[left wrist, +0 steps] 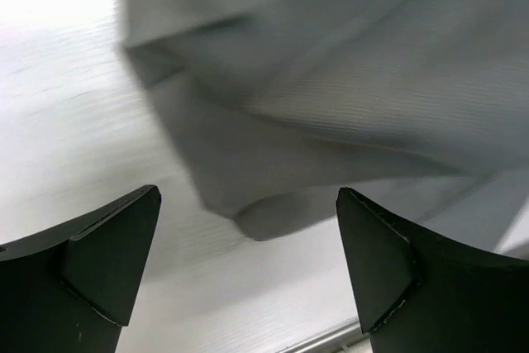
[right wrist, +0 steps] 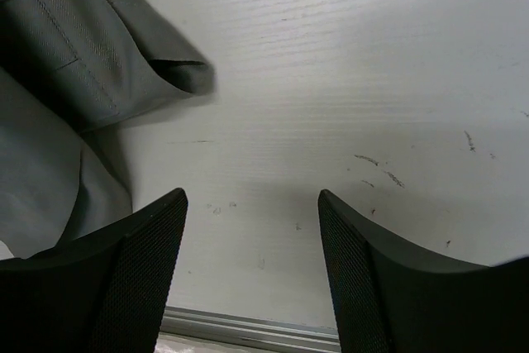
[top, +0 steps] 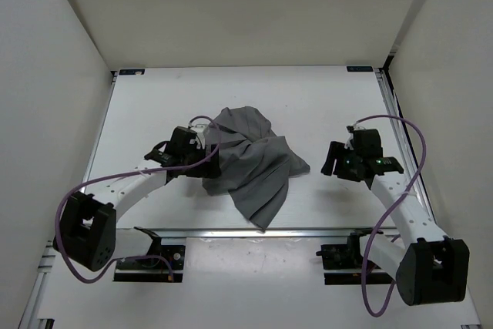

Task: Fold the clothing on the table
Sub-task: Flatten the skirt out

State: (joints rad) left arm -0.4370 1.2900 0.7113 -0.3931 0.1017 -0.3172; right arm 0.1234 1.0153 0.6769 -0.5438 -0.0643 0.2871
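Observation:
The grey pleated clothing (top: 250,163) lies bunched in a rumpled heap in the middle of the white table (top: 154,105), one pointed end reaching toward the near rail. My left gripper (top: 209,159) is at the heap's left edge, open. In the left wrist view the left gripper (left wrist: 248,194) has its jaws wide apart, and a folded edge of the clothing (left wrist: 347,80) lies just ahead of them, not between them. My right gripper (top: 331,161) hovers open to the right of the heap. Below the right gripper (right wrist: 252,196) is bare table (right wrist: 372,80), with a hemmed corner of clothing (right wrist: 66,55) to its left.
A silver rail (top: 254,232) runs along the near edge of the table, also visible as the rail (right wrist: 248,328) under the right gripper. White walls enclose the table on three sides. Purple cables loop off both arms.

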